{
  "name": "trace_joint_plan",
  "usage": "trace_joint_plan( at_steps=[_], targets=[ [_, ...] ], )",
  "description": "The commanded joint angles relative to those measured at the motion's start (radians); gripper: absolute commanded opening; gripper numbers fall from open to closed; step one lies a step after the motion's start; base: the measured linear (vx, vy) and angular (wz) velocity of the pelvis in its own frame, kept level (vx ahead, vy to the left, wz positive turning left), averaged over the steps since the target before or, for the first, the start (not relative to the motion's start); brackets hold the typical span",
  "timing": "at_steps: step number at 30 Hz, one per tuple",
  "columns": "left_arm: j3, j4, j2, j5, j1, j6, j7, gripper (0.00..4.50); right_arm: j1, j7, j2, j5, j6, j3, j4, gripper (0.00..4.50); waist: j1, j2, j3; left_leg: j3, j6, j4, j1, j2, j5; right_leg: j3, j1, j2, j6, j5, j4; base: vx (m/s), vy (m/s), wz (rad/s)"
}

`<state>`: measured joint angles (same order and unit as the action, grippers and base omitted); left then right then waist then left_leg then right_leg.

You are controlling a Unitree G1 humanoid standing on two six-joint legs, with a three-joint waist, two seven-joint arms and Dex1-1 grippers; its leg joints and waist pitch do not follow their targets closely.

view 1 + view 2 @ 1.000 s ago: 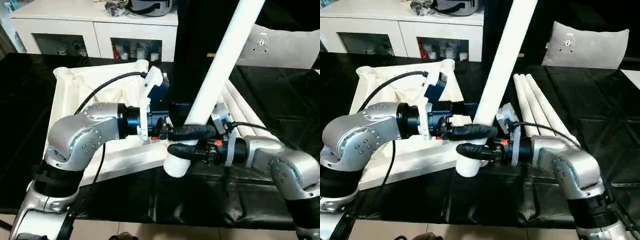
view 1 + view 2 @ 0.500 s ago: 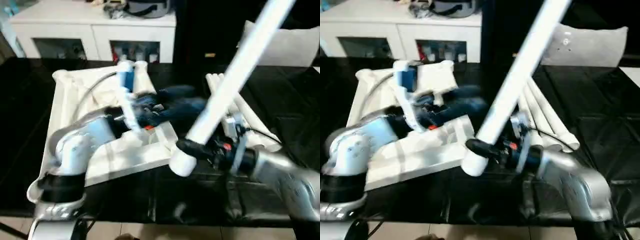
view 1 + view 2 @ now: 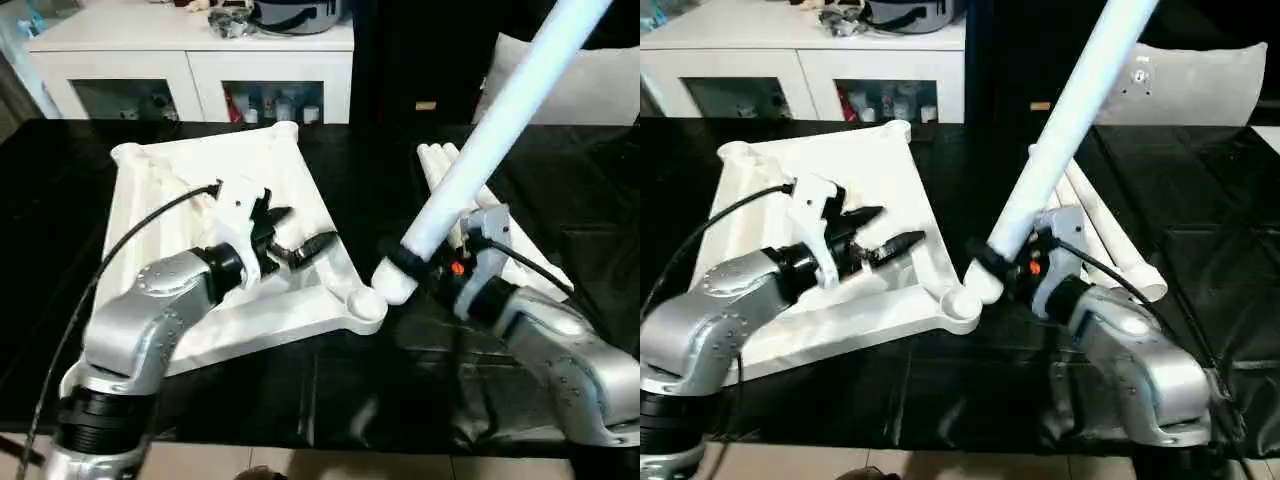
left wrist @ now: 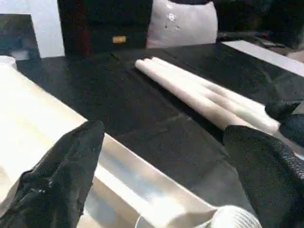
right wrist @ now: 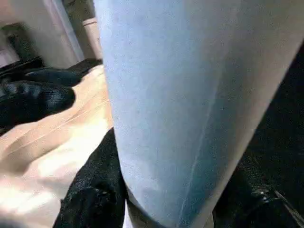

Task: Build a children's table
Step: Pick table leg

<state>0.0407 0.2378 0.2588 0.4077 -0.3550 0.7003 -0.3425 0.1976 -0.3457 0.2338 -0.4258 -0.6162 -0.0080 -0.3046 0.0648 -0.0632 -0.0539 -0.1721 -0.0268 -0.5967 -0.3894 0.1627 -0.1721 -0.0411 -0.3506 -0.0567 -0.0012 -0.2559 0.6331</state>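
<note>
Leg (image 3: pixel 490 130) fitting is in hand — right tool (image 3: pixel 405 268) grips it, tilted, its end beside the tabletop's (image 3: pixel 200 185) 5 o'clock corner socket (image 3: pixel 362 303). Left tool (image 3: pixel 290 235) open above tabletop. Next: stand the leg upright into the socket.

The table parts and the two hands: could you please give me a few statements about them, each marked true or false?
1. The right hand grips a leg near its thick end. True.
2. The left hand is shut on the tabletop. False: it is open, holding nothing, above the tabletop.
3. The held leg lies flat on the black surface. False: it slants up and away, its lower end by the near corner socket.
4. Spare legs lie together right of the tabletop. True.
5. The tabletop lies ribbed side up. True.
</note>
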Motion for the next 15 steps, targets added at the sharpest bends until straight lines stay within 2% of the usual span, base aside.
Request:
trace_joint_plan(
  at_steps=[1,2,4,5,6,7,8,9,10,12,13,15],
  targets=[
    [-0.019,0.03,-0.004,-0.015,0.036,0.006,0.035,4.5,-0.014,0.039,-0.006,0.054,0.05,0.023,-0.019,1.89,-0.007,0.003,0.063,0.028,-0.031,0.067,0.019,0.057,-0.144,0.045,0.024,-0.076,-0.166,-0.012,-0.08,0.0,0.0,0.0],
    [-0.014,0.045,-0.005,-0.027,0.059,0.003,0.046,4.5,-0.022,0.043,-0.011,0.062,0.061,0.028,-0.019,1.89,-0.009,0.001,0.065,0.029,-0.031,0.066,0.019,0.058,-0.142,0.044,0.024,-0.076,-0.165,-0.007,-0.078,0.0,0.0,0.0],
    [0.0,0.066,-0.005,-0.05,0.091,0.003,0.061,4.5,-0.032,0.046,-0.023,0.048,0.059,0.018,-0.021,1.89,-0.018,0.013,0.06,0.028,-0.013,0.068,0.016,0.059,-0.157,0.046,0.026,-0.078,-0.165,-0.036,-0.082,0.0,0.0,0.0],
    [0.007,0.079,-0.006,-0.061,0.106,0.008,0.071,4.5,-0.035,0.051,-0.034,0.029,0.048,0.004,-0.025,1.89,-0.02,0.017,0.059,0.026,-0.009,0.068,0.019,0.058,-0.17,0.046,0.022,-0.077,-0.159,-0.071,-0.088,0.0,0.0,0.0],
    [0.004,0.092,-0.013,-0.064,0.116,0.016,0.086,4.5,-0.032,0.061,-0.045,0.022,0.039,-0.002,-0.029,1.89,-0.02,0.014,0.058,0.027,-0.008,0.069,0.019,0.059,-0.174,0.046,0.022,-0.078,-0.161,-0.083,-0.087,0.0,0.0,0.0],
    [0.005,0.1,-0.014,-0.073,0.121,0.015,0.098,4.5,-0.025,0.073,-0.054,0.023,0.033,-0.004,-0.028,1.89,-0.024,0.027,0.055,0.026,-0.007,0.072,0.019,0.06,-0.182,0.046,0.019,-0.076,-0.158,-0.11,-0.091,0.0,0.0,0.0],
    [0.005,0.1,-0.014,-0.073,0.121,0.015,0.098,4.5,-0.025,0.073,-0.054,0.023,0.033,-0.004,-0.028,1.89,-0.023,0.018,0.055,0.028,-0.012,0.073,0.021,0.06,-0.194,0.047,0.017,-0.078,-0.155,-0.142,-0.091,0.0,0.0,0.0],
    [0.008,0.104,-0.013,-0.08,0.123,0.013,0.105,4.5,-0.022,0.078,-0.059,0.026,0.033,-0.004,-0.028,1.89,-0.025,0.022,0.054,0.027,-0.014,0.073,0.023,0.061,-0.198,0.047,0.014,-0.077,-0.152,-0.15,-0.093,0.0,0.0,0.0],
    [-0.011,0.107,-0.035,-0.078,0.131,0.024,0.146,4.5,-0.022,0.065,-0.061,0.019,0.026,0.012,-0.026,1.89,-0.024,0.028,0.053,0.028,-0.017,0.074,0.022,0.062,-0.2,0.048,0.015,-0.078,-0.148,-0.159,-0.091,0.0,0.0,0.0],
    [-0.02,0.106,-0.044,-0.081,0.14,0.023,0.165,4.5,-0.025,0.04,-0.055,0.018,0.028,0.036,-0.023,1.89,-0.025,0.027,0.053,0.027,-0.023,0.074,0.022,0.062,-0.202,0.048,0.014,-0.077,-0.142,-0.156,-0.093,0.0,0.0,0.0],
    [-0.002,0.104,-0.024,-0.092,0.144,0.017,0.145,4.5,-0.029,0.018,-0.044,0.024,0.034,0.053,-0.022,1.89,-0.027,0.043,0.053,0.027,-0.021,0.075,0.017,0.061,-0.193,0.048,0.018,-0.077,-0.137,-0.14,-0.092,0.0,0.0,0.0],
    [0.064,0.097,0.046,-0.123,0.153,-0.017,0.056,4.5,-0.036,-0.037,-0.021,0.029,0.054,0.081,-0.009,1.89,-0.022,0.041,0.055,0.03,-0.01,0.073,0.017,0.061,-0.175,0.048,0.017,-0.078,-0.121,-0.124,-0.092,0.0,0.0,0.0]
  ],
)
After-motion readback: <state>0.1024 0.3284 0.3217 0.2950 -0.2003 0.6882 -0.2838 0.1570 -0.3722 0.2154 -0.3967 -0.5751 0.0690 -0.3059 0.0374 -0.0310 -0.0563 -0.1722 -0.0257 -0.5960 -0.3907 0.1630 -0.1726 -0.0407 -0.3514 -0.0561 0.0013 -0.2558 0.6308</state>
